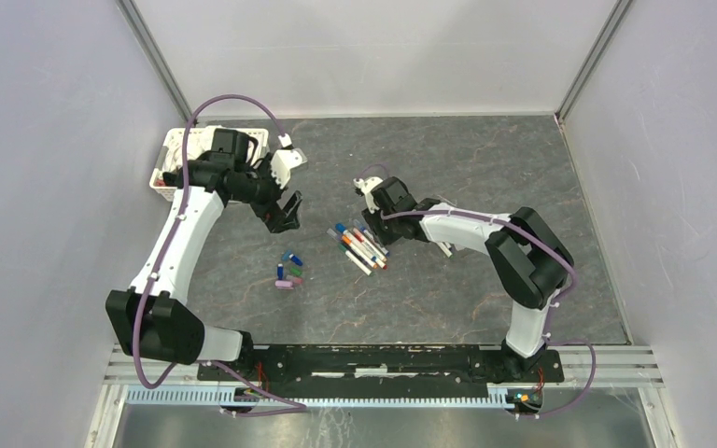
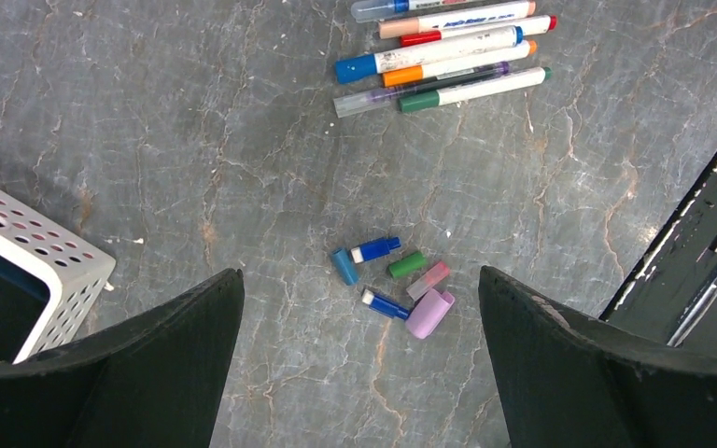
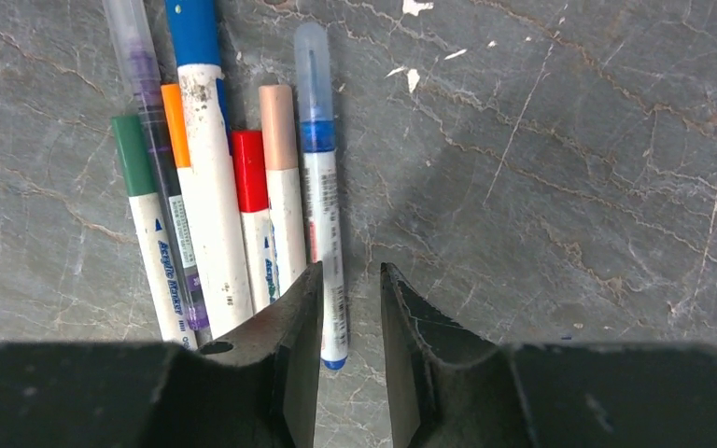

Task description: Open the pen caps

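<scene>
**Lining up the next uncapping**

Top: pens (image 1: 359, 245) bunched mid-tabletop (image 1: 439, 294), loose pen caps (image 1: 289, 272) piled apart, sorted aside.
Left wrist: left pincer (image 2: 359, 273) wide open, empty, above the caps.
Right wrist: right pincer (image 3: 350, 313) narrowly parted, straddling clear-capped blue pen (image 3: 321, 177), probably to grip it.

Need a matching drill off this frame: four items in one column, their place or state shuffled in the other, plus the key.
Column 1
1. white perforated plastic basket
2. slim white-barrelled marker pens
3. short loose coloured plastic caps
4. right gripper

Column 2
A. fingers a narrow gap apart, over one pen's end
B. small cluster, apart from the pens
C. far-left corner of the table
D. lying side by side in a row

Pairs: 1-C, 2-D, 3-B, 4-A
</scene>
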